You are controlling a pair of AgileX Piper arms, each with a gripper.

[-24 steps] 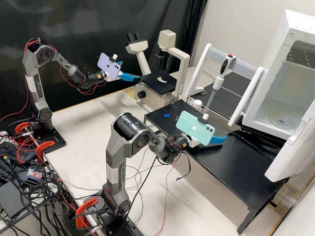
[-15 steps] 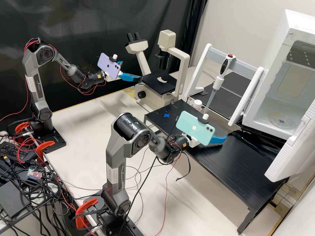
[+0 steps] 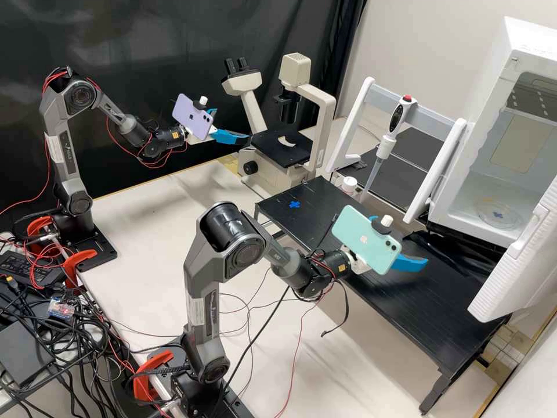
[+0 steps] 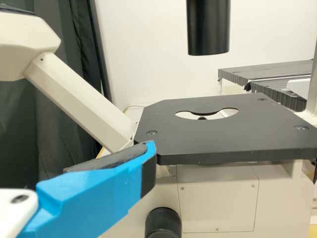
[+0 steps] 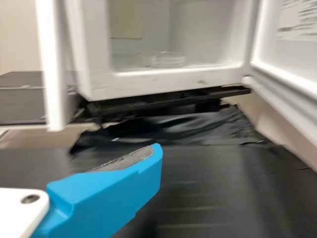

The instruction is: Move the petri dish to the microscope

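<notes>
One dish [image 3: 496,215] inside a white cabinet [image 3: 493,87].
Left gripper [image 3: 233,125] open near the microscope [image 3: 275,153], right gripper [image 3: 409,242] open above a table [image 3: 418,313].

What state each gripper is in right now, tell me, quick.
Left gripper: open, holding nothing, beside the microscope.
Right gripper: open, holding nothing, above the black bench.

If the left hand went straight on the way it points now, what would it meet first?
Most likely the black stage of the microscope. The left hand points towards it, but exact height and depth are unclear, so it might instead skim over the top.
</notes>
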